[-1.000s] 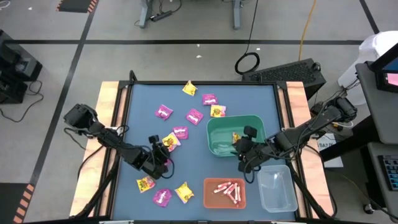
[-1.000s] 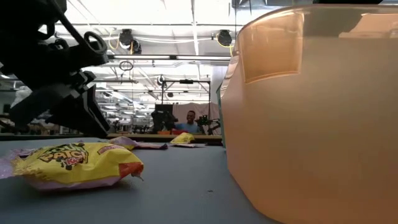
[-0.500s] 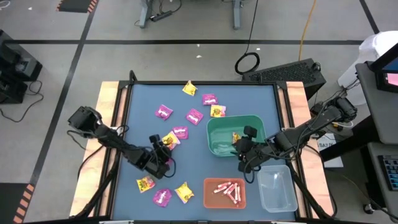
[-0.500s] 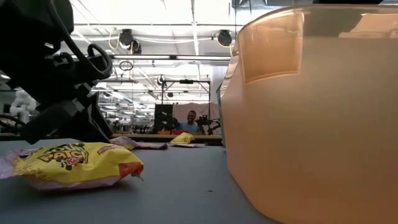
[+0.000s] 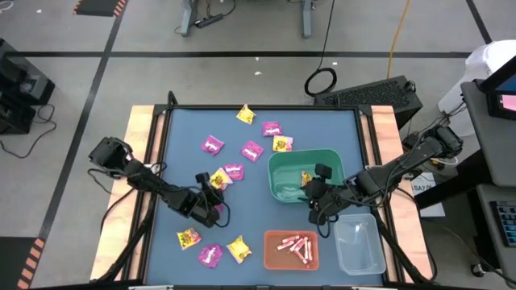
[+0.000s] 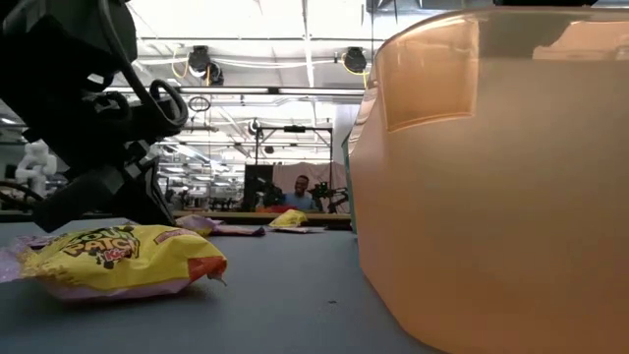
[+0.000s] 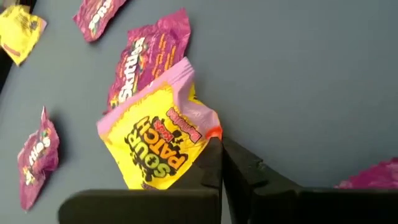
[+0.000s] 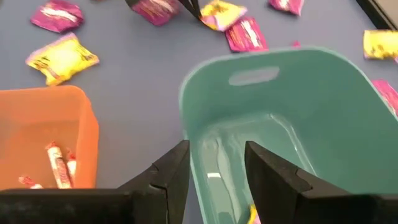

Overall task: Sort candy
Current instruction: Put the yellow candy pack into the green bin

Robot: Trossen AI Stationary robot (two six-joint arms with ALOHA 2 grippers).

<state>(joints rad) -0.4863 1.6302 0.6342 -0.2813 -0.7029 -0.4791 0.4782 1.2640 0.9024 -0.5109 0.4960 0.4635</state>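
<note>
blue table (image 5: 322, 129) | left claw (image 7: 219, 163) pinching yellow packet (image 7: 155, 146) corner | right claw (image 8: 214, 171) spread over green bin (image 8: 298, 112)

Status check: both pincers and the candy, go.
Left pincer shut on yellow square packet. Right pincer open, empty, over green plastic bin. Nothing blocking.

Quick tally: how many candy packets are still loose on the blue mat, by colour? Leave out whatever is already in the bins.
yellow packets: 5, one of them pinched in the left gripper
magenta packets: 6, one of them partly hidden beside the left arm
Total: 11
</note>
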